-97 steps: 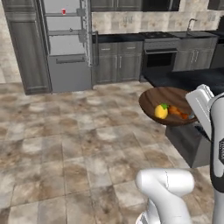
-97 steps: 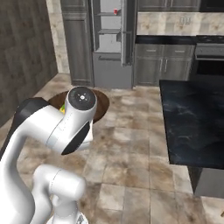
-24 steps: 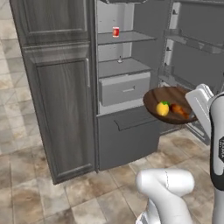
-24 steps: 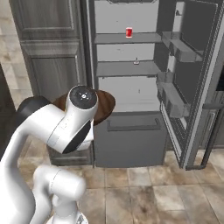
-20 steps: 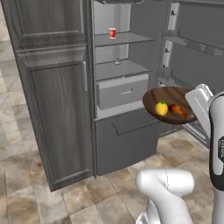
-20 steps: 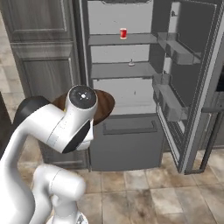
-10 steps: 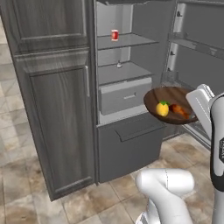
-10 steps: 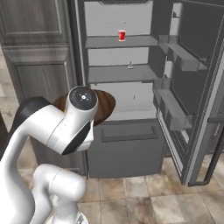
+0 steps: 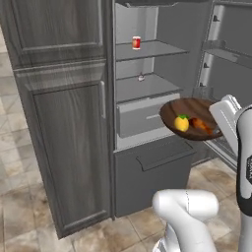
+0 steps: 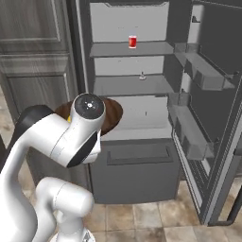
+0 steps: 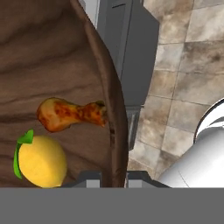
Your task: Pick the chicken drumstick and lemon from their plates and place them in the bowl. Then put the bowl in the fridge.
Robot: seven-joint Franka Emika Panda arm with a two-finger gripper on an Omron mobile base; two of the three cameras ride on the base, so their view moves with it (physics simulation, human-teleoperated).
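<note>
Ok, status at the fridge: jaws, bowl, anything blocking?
Gripper jaws shut on bowl rim. Lemon and chicken drumstick inside, bowl held up before open fridge. Red can on upper shelf; middle shelf nearly bare.

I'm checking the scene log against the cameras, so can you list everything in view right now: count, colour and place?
bowl: one, dark-brown wood, held in the air before the open fridge.
lemon: one, yellow, green leaf, in the bowl.
chicken drumstick: one, brown-orange, in the bowl beside the lemon.
fridge: one, dark grey, door open, pale inside, grey shelves.
can: one, red, on the upper shelf.
small object: one, pale, on the next shelf down; too small to identify.
cabinet: dark grey, panelled, left of the fridge.
floor: beige-brown tiles.
gripper: one, dark fingertips, shut on the bowl's rim.
</note>
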